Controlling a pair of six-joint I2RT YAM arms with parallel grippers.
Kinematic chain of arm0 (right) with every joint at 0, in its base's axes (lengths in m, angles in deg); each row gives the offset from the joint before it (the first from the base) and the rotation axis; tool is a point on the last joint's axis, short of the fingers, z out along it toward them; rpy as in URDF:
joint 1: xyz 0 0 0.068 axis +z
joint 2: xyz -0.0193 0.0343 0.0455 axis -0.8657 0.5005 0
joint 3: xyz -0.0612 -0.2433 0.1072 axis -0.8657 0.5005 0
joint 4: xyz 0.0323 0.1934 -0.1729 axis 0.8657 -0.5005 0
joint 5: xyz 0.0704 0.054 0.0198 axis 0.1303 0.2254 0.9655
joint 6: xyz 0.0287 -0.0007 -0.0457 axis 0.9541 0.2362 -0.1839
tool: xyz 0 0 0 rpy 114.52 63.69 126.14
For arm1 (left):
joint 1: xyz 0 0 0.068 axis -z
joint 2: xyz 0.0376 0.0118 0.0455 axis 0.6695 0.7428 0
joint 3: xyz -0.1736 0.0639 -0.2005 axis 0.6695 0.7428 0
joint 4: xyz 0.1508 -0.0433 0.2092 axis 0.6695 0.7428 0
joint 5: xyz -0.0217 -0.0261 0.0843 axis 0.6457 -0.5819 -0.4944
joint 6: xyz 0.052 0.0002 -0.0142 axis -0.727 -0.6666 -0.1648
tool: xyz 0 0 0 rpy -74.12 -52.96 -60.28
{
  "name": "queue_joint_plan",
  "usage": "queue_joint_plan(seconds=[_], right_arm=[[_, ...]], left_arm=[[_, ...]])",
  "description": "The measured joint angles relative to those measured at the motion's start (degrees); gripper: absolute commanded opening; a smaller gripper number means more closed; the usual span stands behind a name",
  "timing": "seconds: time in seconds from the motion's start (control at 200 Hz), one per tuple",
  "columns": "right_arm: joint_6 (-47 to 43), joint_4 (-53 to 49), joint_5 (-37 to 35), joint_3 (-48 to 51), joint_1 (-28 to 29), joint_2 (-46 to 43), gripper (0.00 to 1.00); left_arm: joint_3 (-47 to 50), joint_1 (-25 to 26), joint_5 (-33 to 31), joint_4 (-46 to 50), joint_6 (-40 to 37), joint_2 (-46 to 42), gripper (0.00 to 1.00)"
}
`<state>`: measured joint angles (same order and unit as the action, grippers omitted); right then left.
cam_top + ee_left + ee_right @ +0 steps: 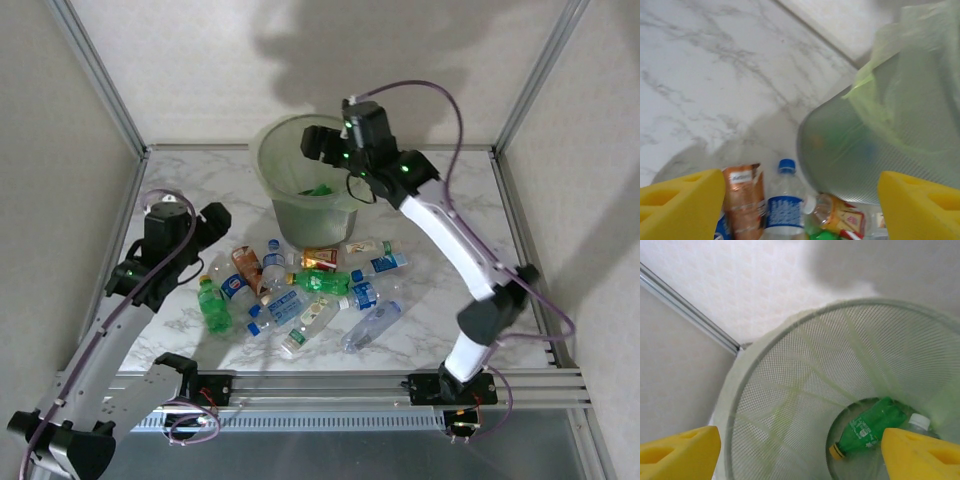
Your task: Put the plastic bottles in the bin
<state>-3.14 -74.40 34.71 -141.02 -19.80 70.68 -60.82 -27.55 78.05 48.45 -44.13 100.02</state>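
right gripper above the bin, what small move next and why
Probably draw the right gripper away from over the bin toward the plastic bottles piled on the table: its jaws stand open and empty, and a green bottle already lies at the bin's bottom.

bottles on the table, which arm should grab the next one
Left, probably. The left gripper is open and is held high above the table near the pile of plastic bottles, with the brown-labelled bottle below and ahead of it. The right gripper is open and empty over the bin, farther from the pile.
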Motion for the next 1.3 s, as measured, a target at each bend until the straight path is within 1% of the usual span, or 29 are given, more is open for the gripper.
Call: queue_joint_plan(seconds=[0.06,0.215,0.32,0.436,0.571,0.836,1.076,1.302], right_arm=[[-0.22,1.44,-1.6,5.77,0.35,-5.57,0.86],[0.04,4.61,-5.05,20.55,0.98,-17.7,0.88],[0.85,5.16,-6.99,28.09,0.98,-22.51,0.89],[2.03,5.2,-8.74,33.0,0.98,-24.9,0.89],[3.37,5.2,-10.47,35.34,0.98,-25.51,0.9],[5.07,6.19,-12.13,37.73,0.96,-26.49,0.9],[5.44,6.45,-12.17,38.91,0.96,-26.97,0.91],[5.42,6.51,-12.15,38.95,0.74,-26.86,0.92]], left_arm=[[0.5,-0.07,-0.74,2.45,0.83,-0.63,0.79],[2.49,-0.07,-2.51,8.59,3.04,-1.05,0.71],[4.61,-0.07,-3.3,12.48,4.5,-0.96,0.69],[7.58,-0.07,-3.61,15.37,6.21,-0.98,0.67],[11.13,0.13,-3.54,17.0,8.11,-1.2,0.66],[17.79,2.49,-4.07,17.22,11.67,-1.11,0.68],[21.97,3.13,-4.39,15.23,13.44,1.09,0.71],[23.63,3.13,-4.11,11.67,14.12,1.31,0.74]])
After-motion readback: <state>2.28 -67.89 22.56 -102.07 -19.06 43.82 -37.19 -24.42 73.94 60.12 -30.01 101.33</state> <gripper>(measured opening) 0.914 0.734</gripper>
